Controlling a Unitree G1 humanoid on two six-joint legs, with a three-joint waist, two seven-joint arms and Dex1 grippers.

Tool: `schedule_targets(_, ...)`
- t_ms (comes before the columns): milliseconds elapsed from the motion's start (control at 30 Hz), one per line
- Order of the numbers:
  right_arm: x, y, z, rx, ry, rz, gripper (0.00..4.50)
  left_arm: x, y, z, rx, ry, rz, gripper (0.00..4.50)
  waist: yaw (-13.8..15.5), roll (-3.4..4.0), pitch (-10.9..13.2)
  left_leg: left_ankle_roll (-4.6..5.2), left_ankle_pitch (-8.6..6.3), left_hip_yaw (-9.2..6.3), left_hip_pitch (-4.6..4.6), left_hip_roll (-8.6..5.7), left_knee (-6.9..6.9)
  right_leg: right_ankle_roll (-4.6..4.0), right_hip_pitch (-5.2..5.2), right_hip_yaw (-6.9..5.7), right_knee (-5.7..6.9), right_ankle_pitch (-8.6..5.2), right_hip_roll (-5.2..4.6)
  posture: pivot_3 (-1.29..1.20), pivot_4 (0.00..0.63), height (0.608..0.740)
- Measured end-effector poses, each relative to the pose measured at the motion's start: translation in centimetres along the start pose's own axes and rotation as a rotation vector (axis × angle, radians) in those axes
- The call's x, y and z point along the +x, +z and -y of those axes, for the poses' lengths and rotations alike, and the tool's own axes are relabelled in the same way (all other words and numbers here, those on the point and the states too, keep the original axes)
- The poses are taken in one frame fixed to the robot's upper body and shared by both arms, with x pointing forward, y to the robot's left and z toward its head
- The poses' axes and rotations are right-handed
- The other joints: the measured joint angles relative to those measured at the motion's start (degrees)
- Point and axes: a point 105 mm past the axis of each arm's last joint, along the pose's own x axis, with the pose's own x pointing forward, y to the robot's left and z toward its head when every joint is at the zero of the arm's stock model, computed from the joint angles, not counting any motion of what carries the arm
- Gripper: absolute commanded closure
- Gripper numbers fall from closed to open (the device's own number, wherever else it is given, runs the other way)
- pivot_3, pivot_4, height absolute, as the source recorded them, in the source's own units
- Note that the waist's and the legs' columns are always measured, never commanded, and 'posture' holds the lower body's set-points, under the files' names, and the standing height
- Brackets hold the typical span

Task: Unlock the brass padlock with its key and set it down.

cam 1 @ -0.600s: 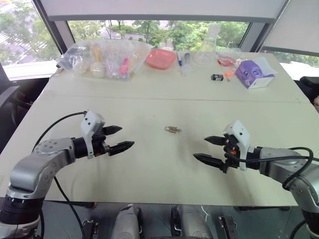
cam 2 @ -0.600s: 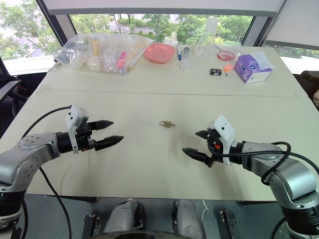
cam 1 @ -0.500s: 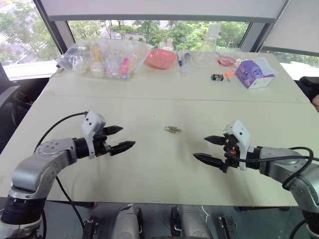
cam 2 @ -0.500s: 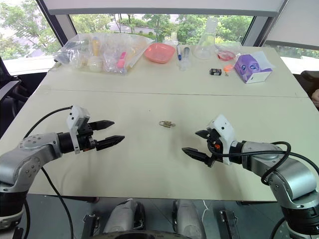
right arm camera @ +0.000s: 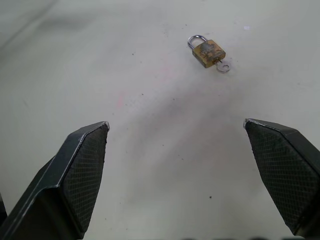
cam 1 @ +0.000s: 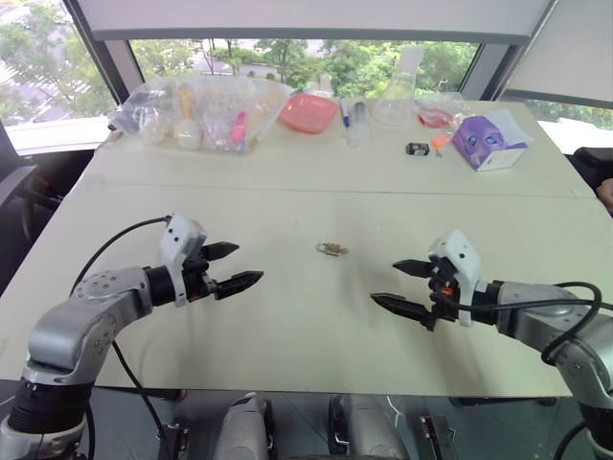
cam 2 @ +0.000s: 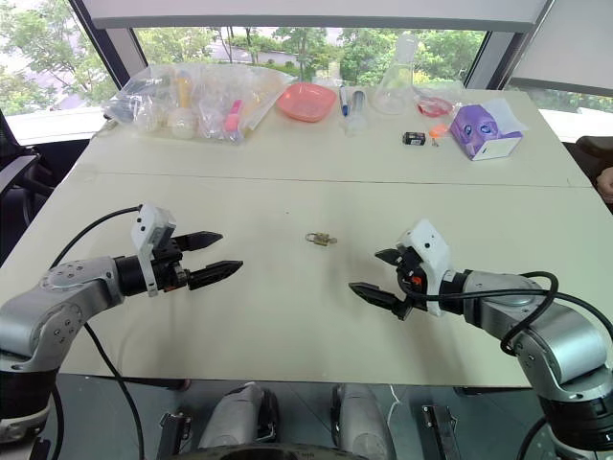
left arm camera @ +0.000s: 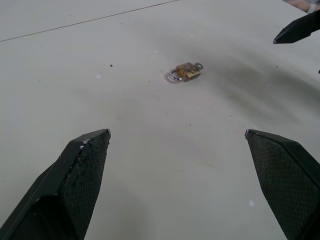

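A: From the head views, where is the lock? I want the first reach to be right.

B: The brass padlock lies flat on the table, out in the middle, between the two arms and a little farther out than either. The left tool and the right tool both hang above the table, fingers spread wide, holding nothing, each well apart from the lock.

A: And the left wrist view?

B: Its two fingers stand far apart, with the padlock lying well beyond them. The key already sits in the body, its ring-shaped head sticking out on the side away from the shackle. So I judge there is no key to hunt for; the work is to hold the body and turn.

A: The right wrist view?

B: Same story: wide fingers, nothing between them, the padlock ahead with the shackle pointing away from the key head.

A: How would you do it well?

B: One tool should pinch the brass body across its flat faces, leaving the key end free. The other should narrow a good deal first, then take the key head alone. The lock is small and could skid on the smooth table, so close slowly and squarely.
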Motion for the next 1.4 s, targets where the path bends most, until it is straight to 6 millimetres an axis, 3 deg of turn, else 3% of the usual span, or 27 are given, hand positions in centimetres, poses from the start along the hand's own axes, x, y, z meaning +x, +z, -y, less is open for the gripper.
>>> schedule_targets(500, 0.5, 0.5, 0.1, -0.013, 0.000, 0.012, 0.05, 0.2, 0.5, -0.8, 0.025, 0.004, 0.003, 0.00, 0.1, 0.00, 0.0, -0.01, 0.01, 0.01, 0.00, 0.00, 0.01, 0.00, 0.00, 0.00, 0.00, 0.00, 0.00, 0.00, 0.150, 0.740)
schedule_targets(867, 0.9, 0.6, -0.1, 0.009, -0.033, 0.046, 0.05, 1.9, 2.2, -1.0, 0.158, -0.115, -0.022, 0.00, 0.1, 0.00, 0.0, -0.10, 0.06, 0.05, -0.01, -0.02, 0.02, 0.01, 0.00, -0.01, 0.01, 0.00, 0.01, 0.00, 0.150, 0.740)
schedule_targets(1000, 1.0, 0.6, 0.1, -0.004, -0.048, 0.033, 0.05, 5.5, 3.4, -0.8, 0.414, -0.313, -0.144, 0.00, 1.4, 0.00, 0.0, -0.08, 0.05, 0.16, -0.05, -0.08, 0.08, -0.01, 0.03, -0.08, -0.02, 0.00, 0.03, 0.00, 0.150, 0.740)
schedule_targets(1100, 1.0, -0.6, 0.9, -0.040, -0.107, -0.041, 0.05, 8.2, 4.3, -1.8, 0.630, -0.403, -0.284, 0.00, 1.5, -0.02, 0.0, -0.09, 0.05, 0.16, -0.14, -0.13, 0.11, 0.00, 0.03, -0.10, -0.14, 0.01, 0.03, 0.00, 0.150, 0.740)
schedule_targets(1267, 1.2, -1.3, 1.3, -0.016, -0.160, -0.037, 0.05, 12.2, 5.4, -1.2, 0.715, -0.564, -0.389, 0.00, 1.3, -0.06, 0.0, -0.12, 0.07, 0.17, -0.27, -0.14, 0.09, 0.03, -0.08, -0.10, -0.24, 0.01, 0.04, 0.00, 0.150, 0.740)
schedule_targets(1400, 1.6, -1.6, 0.3, 0.014, -0.186, 0.001, 0.05, 16.0, 5.8, 1.1, 0.724, -0.645, -0.418, 0.00, 1.4, -0.09, 0.0, -0.02, 0.01, 0.10, -0.29, -0.16, 0.10, 0.05, -0.07, -0.11, -0.26, 0.00, 0.03, 0.00, 0.150, 0.740)
